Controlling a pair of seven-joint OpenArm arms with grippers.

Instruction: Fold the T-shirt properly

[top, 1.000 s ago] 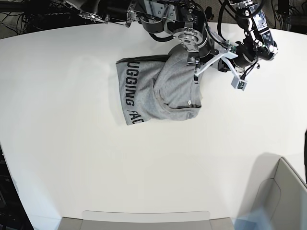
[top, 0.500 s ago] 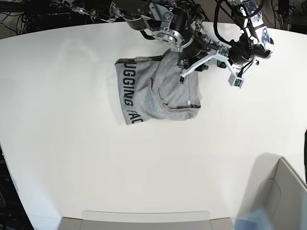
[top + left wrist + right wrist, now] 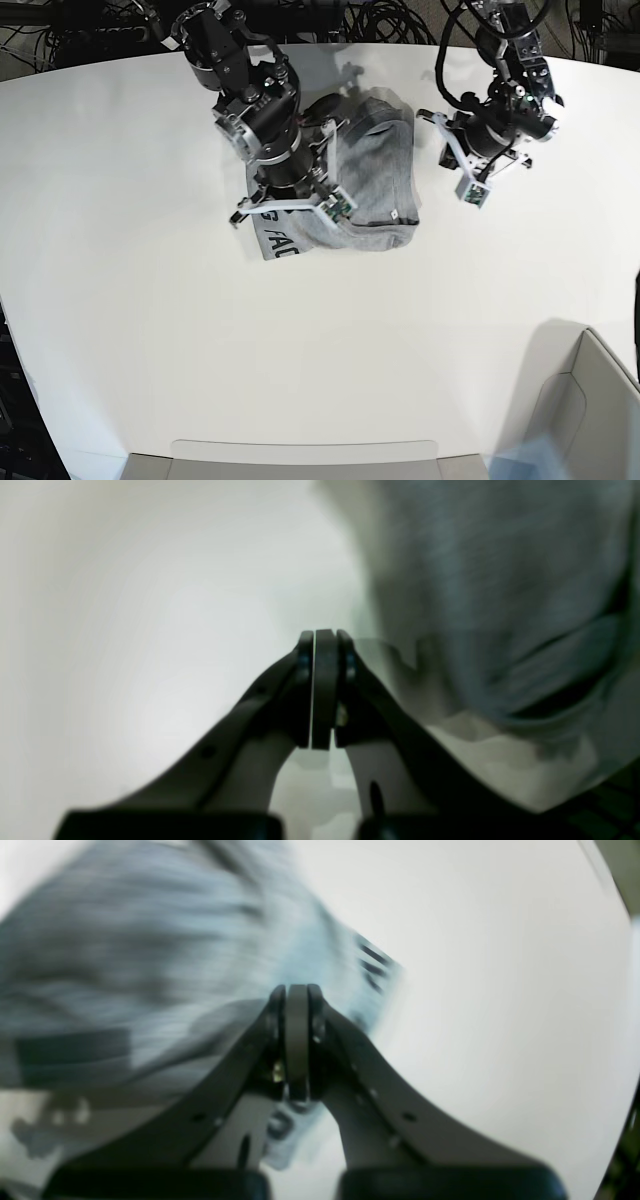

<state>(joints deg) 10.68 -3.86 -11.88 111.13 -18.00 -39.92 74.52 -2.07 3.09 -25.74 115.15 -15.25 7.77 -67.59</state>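
The right arm reaches in from the table's far edge in the base view and hangs over the T-shirt, its wrist bent so that the right gripper sits above the garment's lettered side. In the right wrist view that gripper has its fingers pressed flat together, with nothing between them. The left arm stands off to the other side of the shirt, elbow high, and the left gripper hangs over bare table just beside the cloth, apart from it. Its fingers too are together and empty, as the left wrist view shows.

The T-shirt lies bunched near the far middle of the table, grey fabric folded over itself, with a few black letters showing at its near corner below the right gripper.

Much is hard to read. The right arm covers most of the shirt's lettered half in the base view, so how the fabric lies beneath it cannot be told. Both wrist views are blurred (the right one more so): the shirt appears there as grey streaks with some dark marks, and in the left wrist view it is a soft grey mass with a dark seam line, cut off by the frame's right edge. Whether the right gripper touches the cloth cannot be told.
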